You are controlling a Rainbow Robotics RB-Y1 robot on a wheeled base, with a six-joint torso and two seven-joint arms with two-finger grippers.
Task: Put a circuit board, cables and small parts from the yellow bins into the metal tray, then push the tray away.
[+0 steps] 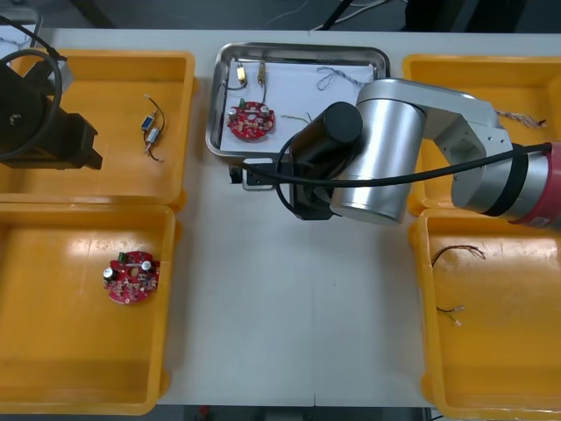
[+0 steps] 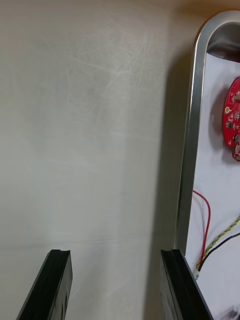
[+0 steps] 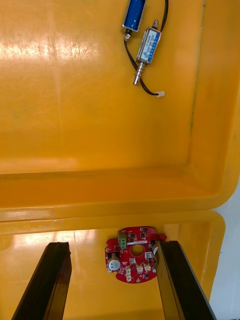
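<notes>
Right fingers point(image 2: 180, 285) wide apart, empty, over worktop point(image 2: 100, 125) just beside tray point(image 2: 189, 150) rim. Left fingers point(image 3: 50, 280) apart, empty, above far-left-corner bin point(image 3: 75, 100); part point(image 3: 147, 45) labelled (unreadable).

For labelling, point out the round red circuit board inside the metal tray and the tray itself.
Round red circuit board point(image 1: 251, 121): front view, board's centre.
Shiny metal tray point(image 1: 215, 105): front view, left rim.

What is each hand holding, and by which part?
Nothing. The right hand is open beside the metal tray; the left hand is open over the yellow bins.
</notes>
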